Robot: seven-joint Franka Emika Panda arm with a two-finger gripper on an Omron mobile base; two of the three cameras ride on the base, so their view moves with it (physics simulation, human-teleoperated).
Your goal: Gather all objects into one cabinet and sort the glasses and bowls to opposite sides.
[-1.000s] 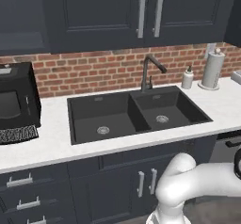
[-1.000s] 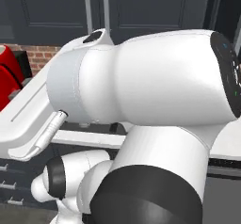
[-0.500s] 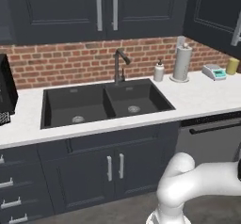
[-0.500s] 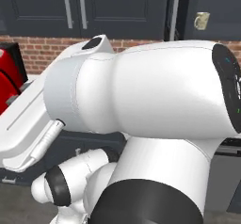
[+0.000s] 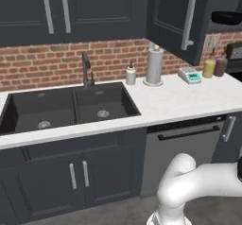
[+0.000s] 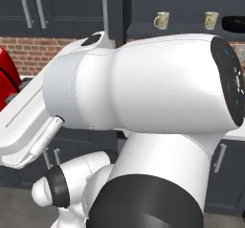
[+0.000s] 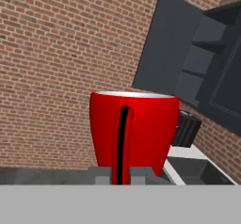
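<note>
I had my gripper clamped on the handle of the glossy red mug, which stood upright just ahead of my fingertips. The wide charcoal cabinet lay up and to my right, door swung open; on its shelf sat a cream floral mug, a cream tumbler and, at the far right, the black bowl. I judged the mug belonged to the right, beside the cups. Compared with a second earlier, my base had driven right, sliding the sink leftward.
</note>
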